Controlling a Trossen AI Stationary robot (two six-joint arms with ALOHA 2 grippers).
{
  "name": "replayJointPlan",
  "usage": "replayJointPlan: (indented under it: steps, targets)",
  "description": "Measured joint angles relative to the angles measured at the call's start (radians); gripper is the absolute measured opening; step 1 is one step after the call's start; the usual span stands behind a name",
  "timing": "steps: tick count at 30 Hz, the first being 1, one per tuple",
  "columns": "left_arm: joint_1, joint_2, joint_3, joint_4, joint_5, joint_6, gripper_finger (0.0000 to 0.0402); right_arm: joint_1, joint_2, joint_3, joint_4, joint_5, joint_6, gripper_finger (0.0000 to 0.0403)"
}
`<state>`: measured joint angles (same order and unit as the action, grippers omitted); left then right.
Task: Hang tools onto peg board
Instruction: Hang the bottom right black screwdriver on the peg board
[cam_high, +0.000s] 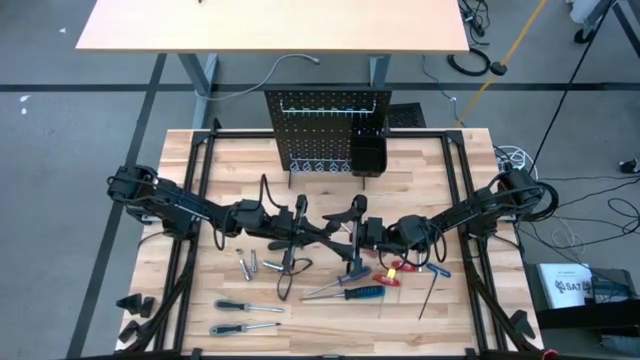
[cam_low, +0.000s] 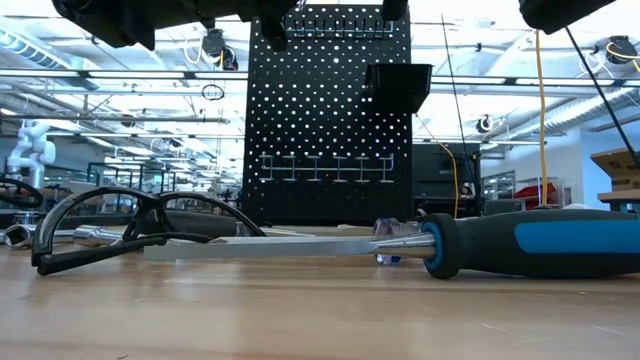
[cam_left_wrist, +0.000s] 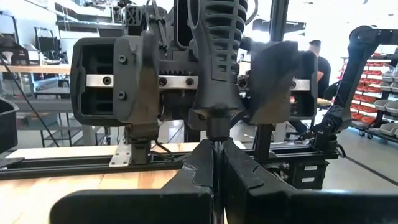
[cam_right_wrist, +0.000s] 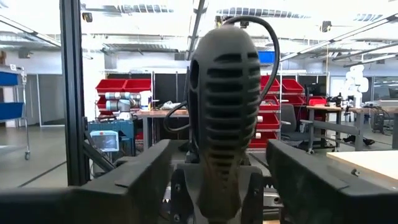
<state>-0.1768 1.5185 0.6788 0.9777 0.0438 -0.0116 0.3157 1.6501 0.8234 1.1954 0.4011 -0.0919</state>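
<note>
Both arms met over the middle of the surface (cam_high: 440, 180). The left gripper (cam_left_wrist: 216, 165) had its jaws clenched tight on the thin end of a tool with a ribbed black handle (cam_right_wrist: 224, 106), and that handle stuck out toward the other arm. The right gripper (cam_high: 352, 228) was right there facing it with its jaws released. One finger (cam_right_wrist: 140, 177) sat on each side of the handle, and you could see a gap on both sides, so no grip from that arm.

The peg board (cam_high: 325, 130) stood upright at the far edge of the surface, well apart from both grippers, with its small black bin (cam_high: 367, 155) on the right side and a row of hooks (cam_low: 325, 168) lower down. I couldn't tell if anything hung on them.

The rest of the tools were lying flat nearer the front:
- a blue-handled screwdriver (cam_low: 540, 245)
- a couple of red T-handles just beside it
- a pair of black-framed glasses
- a couple of silver bits (cam_high: 246, 265)
- two more screwdrivers (cam_high: 245, 305) toward the front left
</note>
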Motion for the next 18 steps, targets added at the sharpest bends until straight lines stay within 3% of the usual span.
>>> replayJointPlan:
  steps: [5, 9, 13, 18]
  targets:
    - [0.000, 0.000, 0.000, 0.000, 0.004, 0.000, 0.0008, 0.001, 0.000, 0.000, -0.002, 0.018, -0.010, 0.0151]
    - [0.001, 0.000, 0.000, -0.001, 0.004, -0.001, 0.0033, 0.004, 0.000, 0.000, -0.003, 0.016, -0.044, 0.0061]
    - [0.000, -0.002, 0.000, -0.060, -0.041, -0.001, 0.0062, 0.013, 0.000, 0.000, 0.000, 0.025, -0.082, 0.0056]
    - [0.000, -0.028, -0.001, -0.140, -0.054, -0.006, 0.0092, 0.033, -0.010, -0.001, -0.005, 0.109, -0.137, 0.0056]
